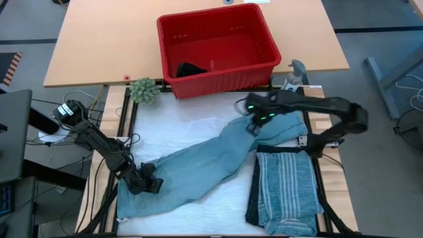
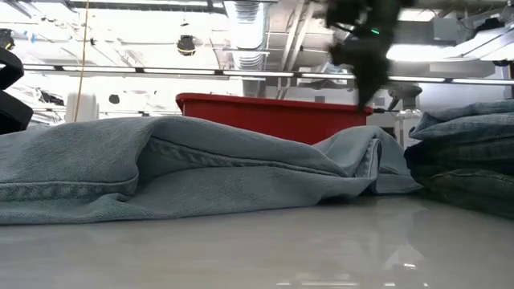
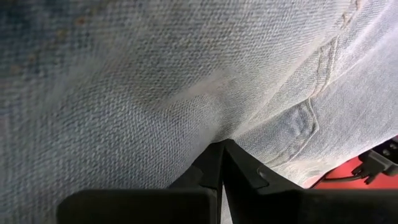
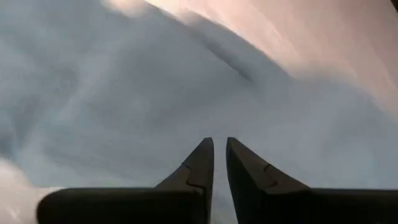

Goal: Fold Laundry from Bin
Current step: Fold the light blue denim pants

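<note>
A pair of light blue jeans lies spread slantwise over the white table top, from the near left to the far right. My left gripper is shut on its wide near-left end. My right gripper hangs above the jeans' far-right leg end, clear of the cloth in the low view. Its fingers stand a little apart with nothing between them. The red bin stands behind the jeans, with a small black item on its floor. My left gripper pinches the denim in the middle of the jeans' wide end between its two shut fingers. The fingers slant down from the table's left side. The cloth puckers toward the fingertips. The jeans lie on the table around the hold.
A folded stack, striped blue-grey shirt on dark cloth, lies at the near right, and the jeans' leg end touches it. A small green tuft sits left of the bin. Bare white table shows between the jeans and the bin.
</note>
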